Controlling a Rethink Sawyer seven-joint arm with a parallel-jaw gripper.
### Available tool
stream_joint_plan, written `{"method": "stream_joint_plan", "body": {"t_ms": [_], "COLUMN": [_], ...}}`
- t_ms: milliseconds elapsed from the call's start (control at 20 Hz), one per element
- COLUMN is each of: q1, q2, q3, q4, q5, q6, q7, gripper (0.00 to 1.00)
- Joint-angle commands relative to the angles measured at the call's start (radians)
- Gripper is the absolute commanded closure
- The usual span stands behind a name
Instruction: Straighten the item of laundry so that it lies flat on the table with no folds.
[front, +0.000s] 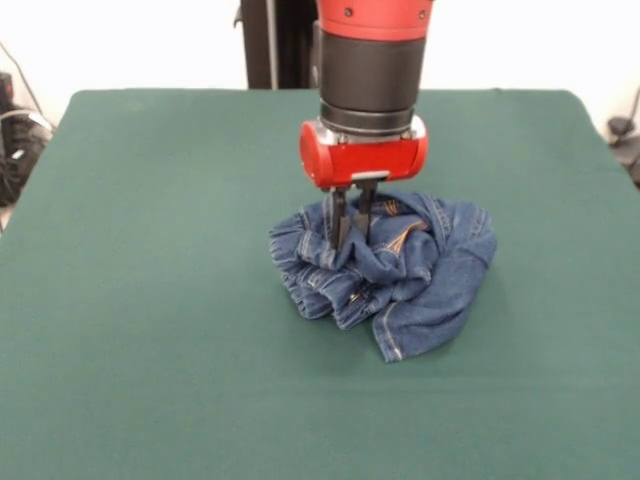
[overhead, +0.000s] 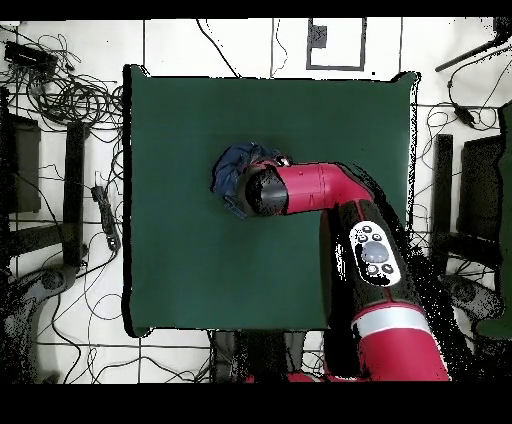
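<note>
The item of laundry (front: 400, 270) is a small pair of blue jeans, bunched in a crumpled heap a little right of the middle of the green table (front: 150, 300). My gripper (front: 350, 238) comes straight down onto the heap's upper left part. Its two dark fingers (front: 337, 220) stand close together with their tips sunk into a fold of denim, shut on it. In the overhead view the arm's wrist (overhead: 265, 190) covers the gripper and part of the jeans (overhead: 230, 167), which stick out beyond it.
Wide green cloth (overhead: 180, 250) lies on every side of the heap. Cables and stands (overhead: 70, 100) sit on the floor around the table, off its edges.
</note>
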Motion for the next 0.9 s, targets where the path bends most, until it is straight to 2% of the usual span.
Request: {"method": "stream_joint_plan", "body": {"t_ms": [50, 200, 450, 700, 900], "q1": [0.036, 0.041, 0.043, 0.013, -0.005], "q2": [-0.115, -0.177, -0.223, -0.239, -0.227], "q3": [0.077, 0.075, 0.079, 0.113, 0.142], "q4": [-0.003, -0.023, -0.046, -0.09, -0.174], "q5": [0.084, 0.1, 0.095, 0.086, 0.074], "q6": [0.393, 0.553, 0.661, 0.765, 0.877], "q7": [-0.066, -0.107, -0.112, -0.175, -0.235], "gripper": [1.0, 1.0, 1.0, 1.0, 1.0]}}
